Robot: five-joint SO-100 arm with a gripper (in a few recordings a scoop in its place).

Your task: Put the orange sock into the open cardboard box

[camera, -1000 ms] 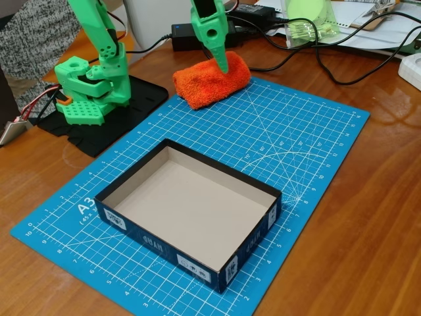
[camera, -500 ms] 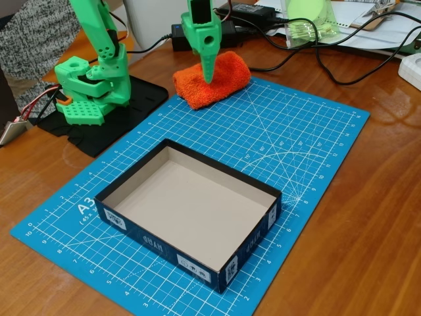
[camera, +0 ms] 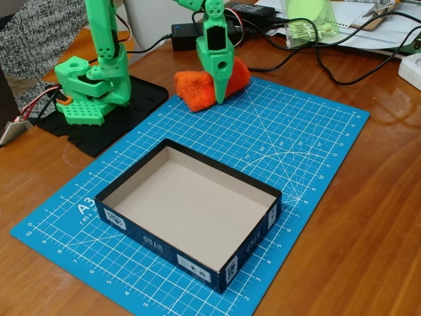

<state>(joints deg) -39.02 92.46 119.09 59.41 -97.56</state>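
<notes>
gripper [camera: 220, 97] on orange sock [camera: 195, 90], cables [camera: 309, 62] behind, open cardboard box [camera: 253, 237] nearer

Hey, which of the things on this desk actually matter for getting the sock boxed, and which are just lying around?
Matter for the job:
orange sock
open cardboard box
gripper, down at the sock

Just lying about:
blue cutting mat
black power adapter
black cables
papers
</notes>
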